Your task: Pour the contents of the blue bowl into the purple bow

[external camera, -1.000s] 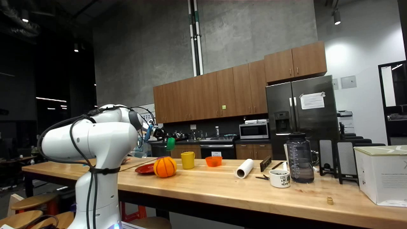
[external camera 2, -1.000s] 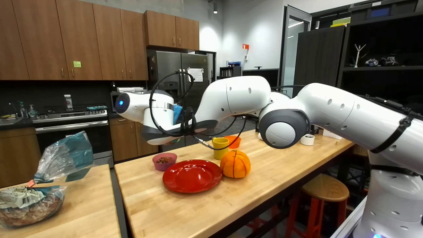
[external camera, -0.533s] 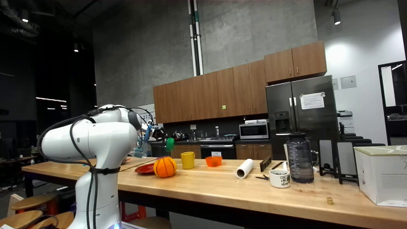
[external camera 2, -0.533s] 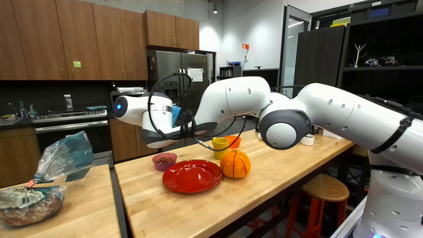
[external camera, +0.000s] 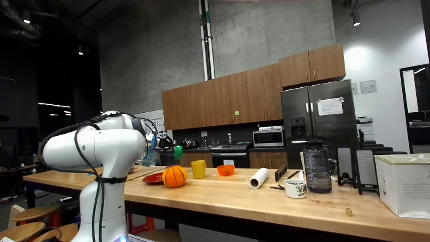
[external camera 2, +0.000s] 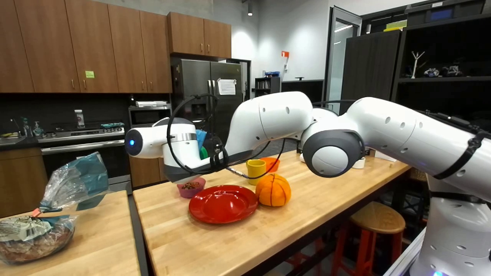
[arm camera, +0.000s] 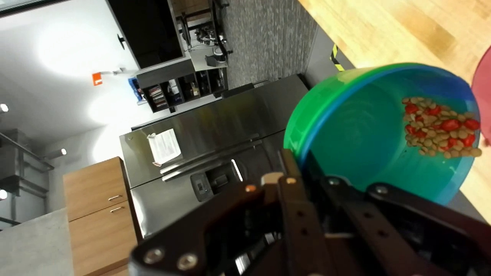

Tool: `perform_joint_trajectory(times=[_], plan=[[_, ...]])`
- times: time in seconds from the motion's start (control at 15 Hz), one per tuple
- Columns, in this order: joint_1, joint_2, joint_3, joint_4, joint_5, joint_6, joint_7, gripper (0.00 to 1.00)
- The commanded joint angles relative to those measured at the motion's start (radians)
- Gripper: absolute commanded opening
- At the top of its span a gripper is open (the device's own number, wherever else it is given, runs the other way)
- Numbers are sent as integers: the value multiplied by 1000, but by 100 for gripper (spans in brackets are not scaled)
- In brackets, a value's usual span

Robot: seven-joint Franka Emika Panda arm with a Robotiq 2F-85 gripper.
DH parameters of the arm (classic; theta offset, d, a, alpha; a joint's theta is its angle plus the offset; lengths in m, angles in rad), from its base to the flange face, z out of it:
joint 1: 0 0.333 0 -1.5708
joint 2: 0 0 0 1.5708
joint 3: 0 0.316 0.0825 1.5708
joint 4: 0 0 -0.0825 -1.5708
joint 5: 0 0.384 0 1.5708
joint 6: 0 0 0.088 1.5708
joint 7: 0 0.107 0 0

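My gripper [arm camera: 298,159] is shut on the wall of the blue bowl [arm camera: 356,126], which looks green outside, blue at the rim and teal within. The bowl is tipped steeply, and beige lentils with red pieces [arm camera: 441,128] lie against its lower side, some right at the lip. Beyond that lip a strip of the purple bowl [arm camera: 484,96] shows at the wrist view's right edge. In an exterior view the purple bowl [external camera 2: 191,186] stands upright on the table with brown-red contents; the forearm hides my gripper there and leaves only a green patch of the held bowl [external camera 2: 203,153].
A red plate [external camera 2: 224,205] lies beside the purple bowl, with an orange pumpkin [external camera 2: 273,190] touching it. Behind stand a yellow cup [external camera 2: 256,170] and an orange cup [external camera 2: 273,164]. A bread bag [external camera 2: 34,234] is on the neighbouring table. A white roll [external camera: 258,178] lies farther along.
In an exterior view my wrist has shifted slightly left, now overlapping the purple bowl's rim. The held bowl has moved slightly left and turned. The purple bowl stays put.
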Motion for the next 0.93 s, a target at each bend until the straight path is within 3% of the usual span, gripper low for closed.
perform_joint_trajectory(times=[0.0, 0.87], plan=[[35, -14, -37, -60, -58, -1, 75, 2], [93, -36, -57, -175, -141, -36, 212, 2]])
